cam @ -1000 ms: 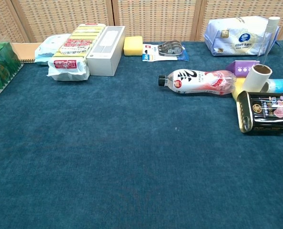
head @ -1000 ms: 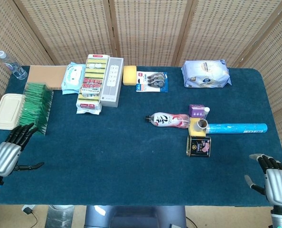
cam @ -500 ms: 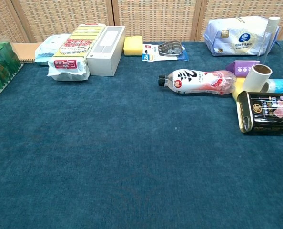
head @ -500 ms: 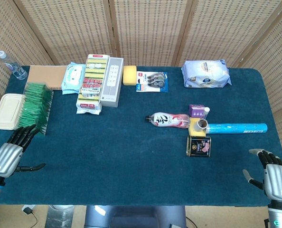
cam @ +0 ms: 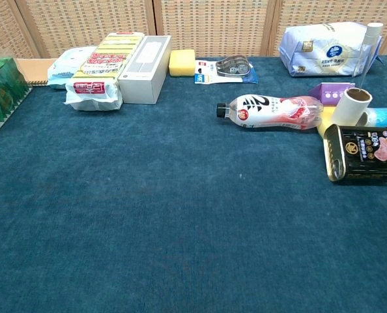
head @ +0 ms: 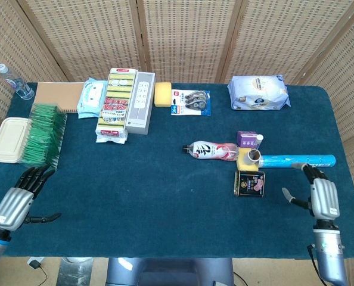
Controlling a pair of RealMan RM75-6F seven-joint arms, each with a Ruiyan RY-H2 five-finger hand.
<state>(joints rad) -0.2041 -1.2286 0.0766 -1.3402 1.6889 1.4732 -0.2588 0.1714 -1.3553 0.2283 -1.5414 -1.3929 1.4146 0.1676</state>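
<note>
The right robot hand (head: 323, 199) had come forward from the near edge of the surface (head: 153, 202) over the last second, empty, fingers apart, and now hovered just right of the black tin can (head: 250, 183) — fingertips near the blue roll (head: 296, 161). The left robot hand (head: 19, 199) had eased back a little at the near-left corner, also empty and spread. Beyond the can lay the pink-labelled bottle (head: 211, 151) and purple box (head: 246, 139); farther still, the wipes pack (head: 258, 92). The advance suggested that the can or roll was its likely target.
</note>
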